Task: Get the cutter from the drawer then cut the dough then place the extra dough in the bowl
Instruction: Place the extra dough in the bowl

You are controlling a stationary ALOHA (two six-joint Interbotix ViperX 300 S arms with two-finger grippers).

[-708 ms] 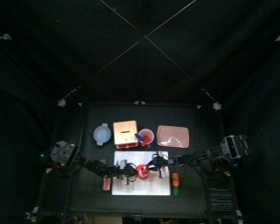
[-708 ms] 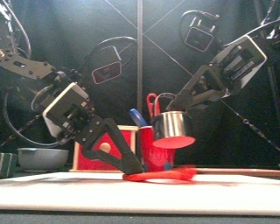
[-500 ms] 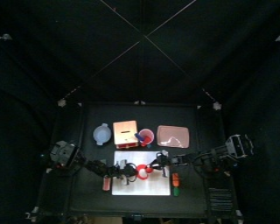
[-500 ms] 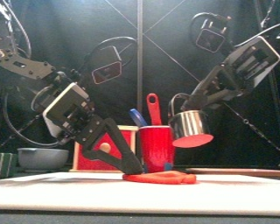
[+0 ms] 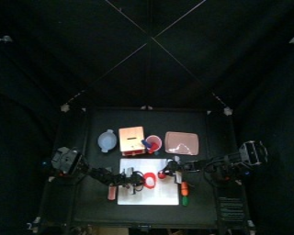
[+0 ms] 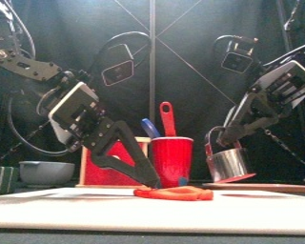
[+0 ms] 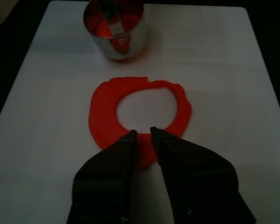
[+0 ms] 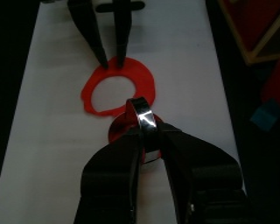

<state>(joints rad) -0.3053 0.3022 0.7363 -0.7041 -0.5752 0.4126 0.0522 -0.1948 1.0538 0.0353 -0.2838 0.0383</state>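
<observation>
The left pincer [image 7: 145, 138] is part open at the red dough ring's [image 7: 108, 114] edge on the white board [image 7: 230, 61] while the right pincer [image 8: 140, 122] is holding the cutter [image 6: 228, 162] beside it, so carrying the ring to the bowl [image 6: 47, 172] is probably coming next.

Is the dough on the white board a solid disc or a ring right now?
A ring: the dough has a round hole, and the white board shows through it.

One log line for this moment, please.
right end effector: shut on cutter, beside ring | left end effector: at ring's edge | ring: on board, not in bowl
</observation>
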